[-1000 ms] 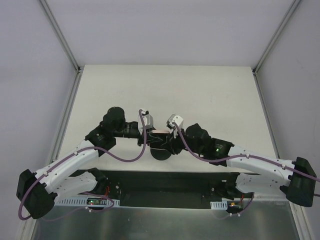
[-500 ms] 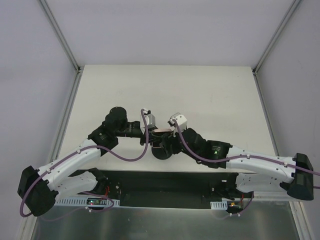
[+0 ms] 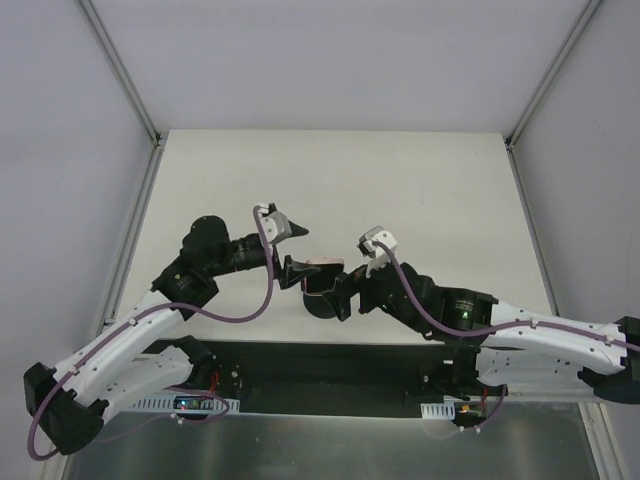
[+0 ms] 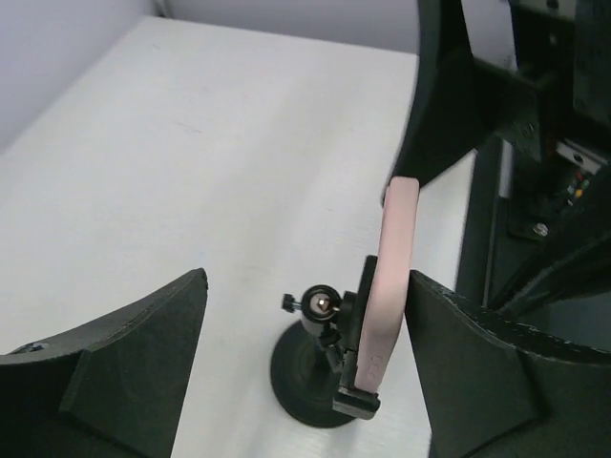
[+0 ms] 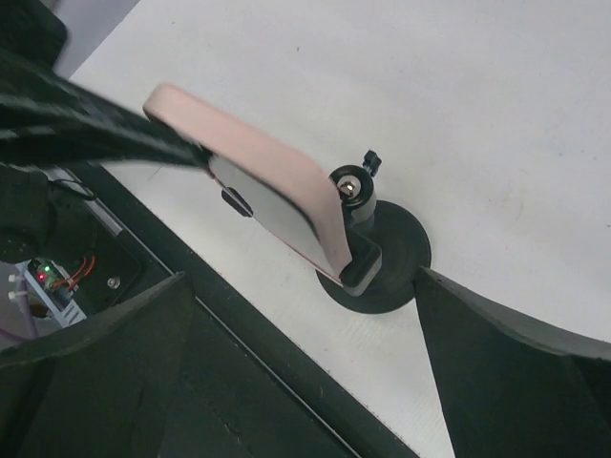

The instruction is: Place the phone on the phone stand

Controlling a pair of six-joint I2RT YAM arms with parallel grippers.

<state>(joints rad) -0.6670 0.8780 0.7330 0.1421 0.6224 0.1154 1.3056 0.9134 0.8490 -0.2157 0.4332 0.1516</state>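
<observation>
The phone (image 3: 322, 265) stands tilted on edge in the cradle of the black phone stand (image 3: 321, 303), whose round base rests near the table's front edge. Its pale pink rim (image 4: 391, 258) shows edge-on in the left wrist view, seated in the stand's clip (image 4: 358, 401). My left gripper (image 3: 297, 252) is open just left of the phone, and the phone is close beside one finger (image 4: 496, 372). My right gripper (image 3: 346, 285) is open on the phone's right side. From the right wrist, the phone (image 5: 277, 191) leans over the stand's base (image 5: 391, 258), with nothing between my fingers (image 5: 516, 363).
The black strip with the arm mounts (image 3: 330, 365) runs along the table's near edge, right in front of the stand. Grey walls with metal rails (image 3: 135, 230) border the white table (image 3: 400, 180) on both sides.
Both grippers have opened wide and drawn back from the phone, left arm to the left, right arm to the right. The phone has stayed in the stand.
</observation>
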